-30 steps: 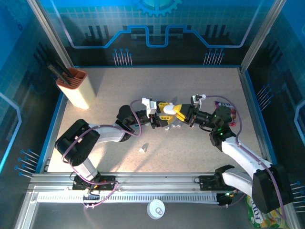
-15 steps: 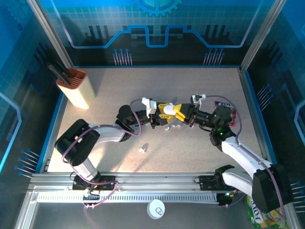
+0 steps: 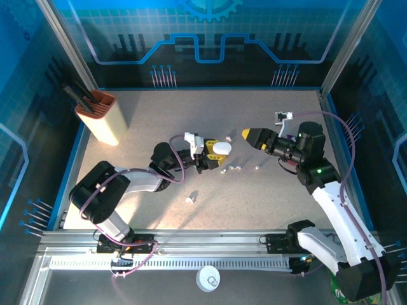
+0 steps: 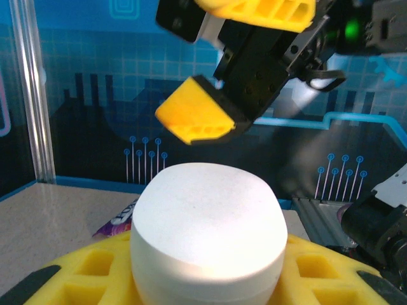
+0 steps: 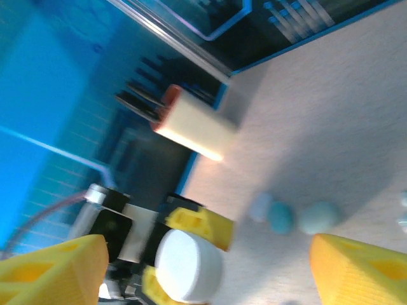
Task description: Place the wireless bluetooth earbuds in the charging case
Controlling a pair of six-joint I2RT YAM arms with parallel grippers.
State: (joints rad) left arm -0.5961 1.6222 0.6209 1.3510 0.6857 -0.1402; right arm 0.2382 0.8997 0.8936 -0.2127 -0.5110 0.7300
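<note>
My left gripper [image 3: 216,154] is shut on the white charging case [image 3: 221,148] at mid-table; the case looks closed. In the left wrist view the case [image 4: 210,229] sits between my yellow fingers [image 4: 318,273] at the bottom edge. My right gripper [image 3: 249,135] hangs to the right of the case and apart from it, open, with nothing between its fingers. In the right wrist view its yellow fingertips [image 5: 57,270] stand wide apart, with the case [image 5: 189,265] beyond them. Small white earbuds lie on the table by the case [image 3: 224,170], [image 3: 235,168], [image 3: 257,168], and one lies nearer [image 3: 189,200].
A beige holder with an orange top [image 3: 100,117] stands at the far left. Blurred rounded earbuds lie on the table. A purple packet [image 4: 117,222] lies behind the case. Blue walls ring the table.
My right gripper has opened and drawn back to the right, away from the case. My left gripper still holds the case, which now shows plainly from above.
</note>
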